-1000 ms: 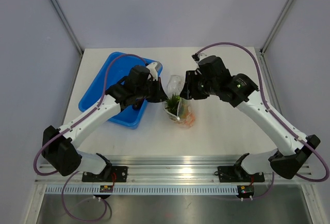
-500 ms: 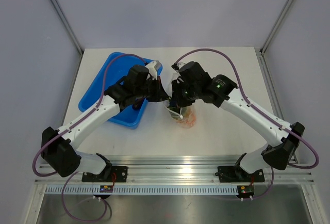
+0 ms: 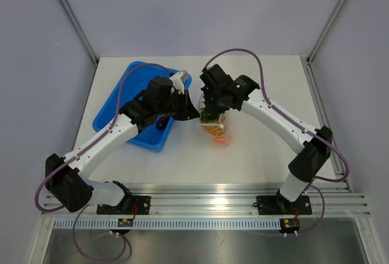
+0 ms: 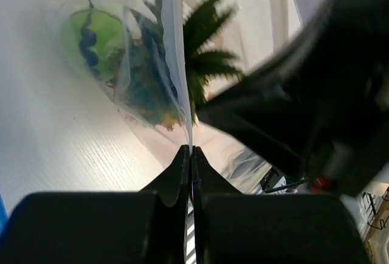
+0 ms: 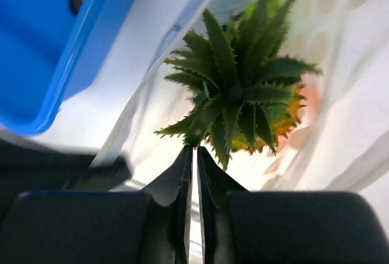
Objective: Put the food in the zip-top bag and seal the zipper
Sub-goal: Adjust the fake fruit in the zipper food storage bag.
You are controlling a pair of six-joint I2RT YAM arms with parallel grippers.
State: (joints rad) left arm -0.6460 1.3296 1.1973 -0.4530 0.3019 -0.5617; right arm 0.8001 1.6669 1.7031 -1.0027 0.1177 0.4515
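**Plastic mouth pinched from one side, food inside**

Clear bag (image 3: 216,128) stands on the table (image 3: 261,148) just beside the tray (image 3: 118,109), with the pineapple (image 5: 243,93) and green ball (image 4: 91,36) inside it. My left gripper (image 4: 190,151) is clamped on the mouth film, holding it upright and taut. My right gripper (image 5: 194,151), fingers pressed together, is at the pineapple's leaves. I judge this readies the mouth for pressing closed.

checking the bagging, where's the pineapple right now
In the top view, the pineapple sits inside the zip-top bag near the table's centre, just right of the blue tray.
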